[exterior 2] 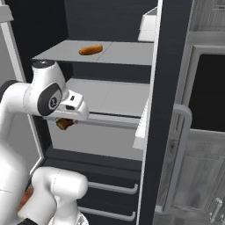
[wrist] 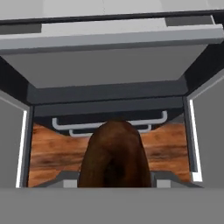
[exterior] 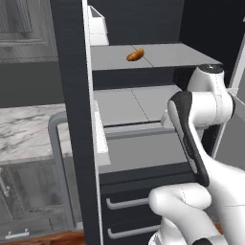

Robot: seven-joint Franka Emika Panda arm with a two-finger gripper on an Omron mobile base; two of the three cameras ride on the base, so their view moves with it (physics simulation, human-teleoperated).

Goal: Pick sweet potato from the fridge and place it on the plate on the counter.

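At the left centre of the right base view, the sweet potato point(exterior 2: 65, 124) is held in the closed gripper point(exterior 2: 66, 123) inside the fridge point(exterior 2: 169, 88), below the crescent-shaped food point(exterior 2: 90, 49) on the upper shelf point(exterior 2: 123, 52).

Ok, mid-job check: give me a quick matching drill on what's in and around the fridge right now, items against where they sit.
Items:
1. sweet potato
2. orange-tan crescent food
3. white door bin
4. drawer handles

Places:
A. on the upper fridge shelf
B. on the dark drawer fronts below the shelves
C. in the gripper, in front of the lower shelf
D. on the open door's inner side

Pairs: 1-C, 2-A, 3-D, 4-B
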